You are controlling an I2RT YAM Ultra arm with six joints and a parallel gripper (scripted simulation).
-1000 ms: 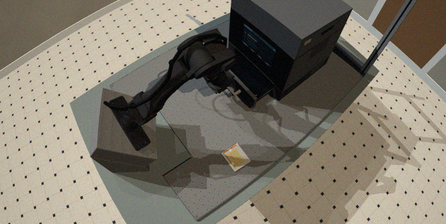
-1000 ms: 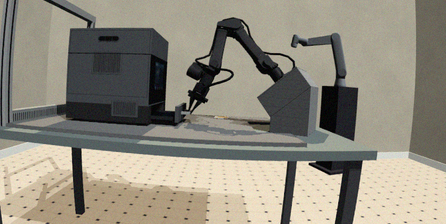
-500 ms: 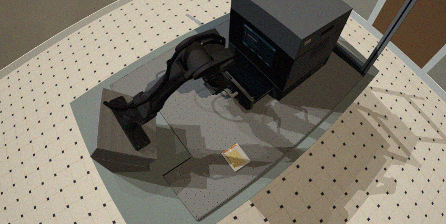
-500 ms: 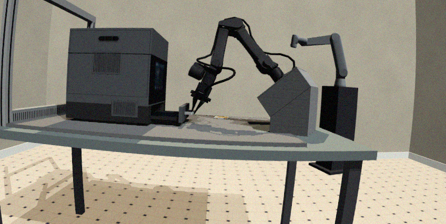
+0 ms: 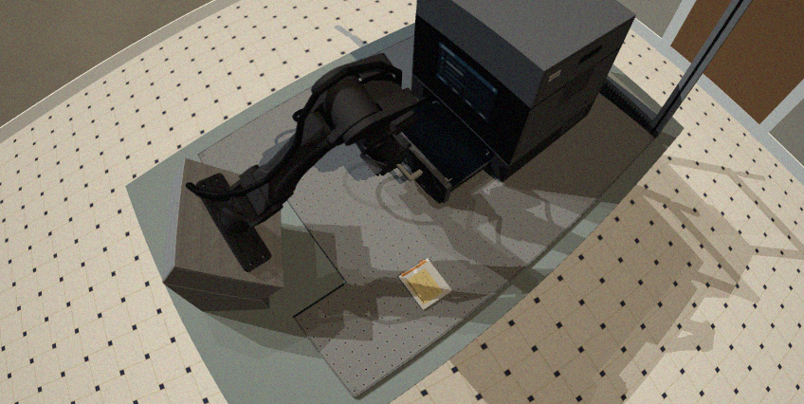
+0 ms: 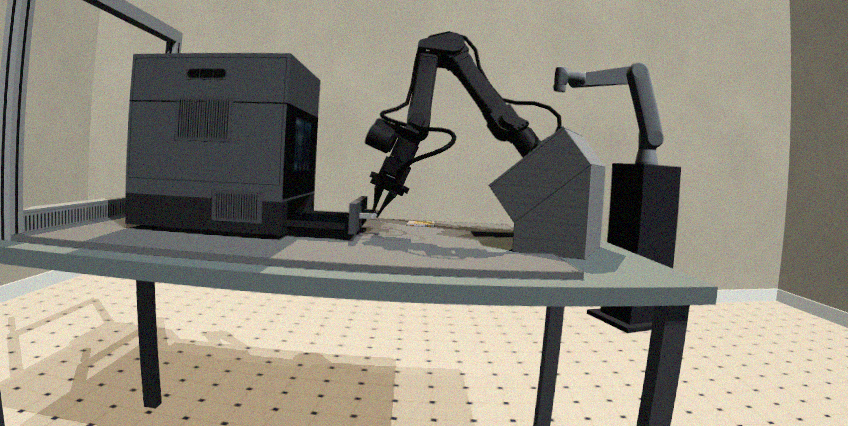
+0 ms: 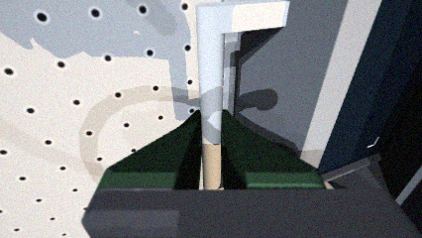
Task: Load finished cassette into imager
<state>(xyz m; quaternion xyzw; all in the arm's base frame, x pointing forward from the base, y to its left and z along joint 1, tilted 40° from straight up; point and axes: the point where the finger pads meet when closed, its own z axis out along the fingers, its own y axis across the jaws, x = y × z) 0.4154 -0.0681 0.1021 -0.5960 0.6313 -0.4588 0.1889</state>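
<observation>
The gel imager IM (image 5: 507,56) is a dark grey box at the back of the table, with its drawer (image 5: 446,146) pulled out towards the arm. The drawer's glass is dark and bare. My gripper (image 5: 411,173) is at the drawer's front and is shut on the pale bar of the drawer handle (image 7: 212,74), which runs up between the green fingers in the wrist view. The side view shows the gripper (image 6: 374,211) at the drawer front. The cassette FINISHED (image 5: 424,283), a flat white-edged yellow plate, lies on the perforated mat near the front, far from the gripper.
The arm's wedge-shaped base block (image 5: 226,230) stands at the left. A metal frame (image 5: 710,45) rises behind IM at the right. In the side view a second grey arm on a dark pedestal (image 6: 645,207) stands past the base block.
</observation>
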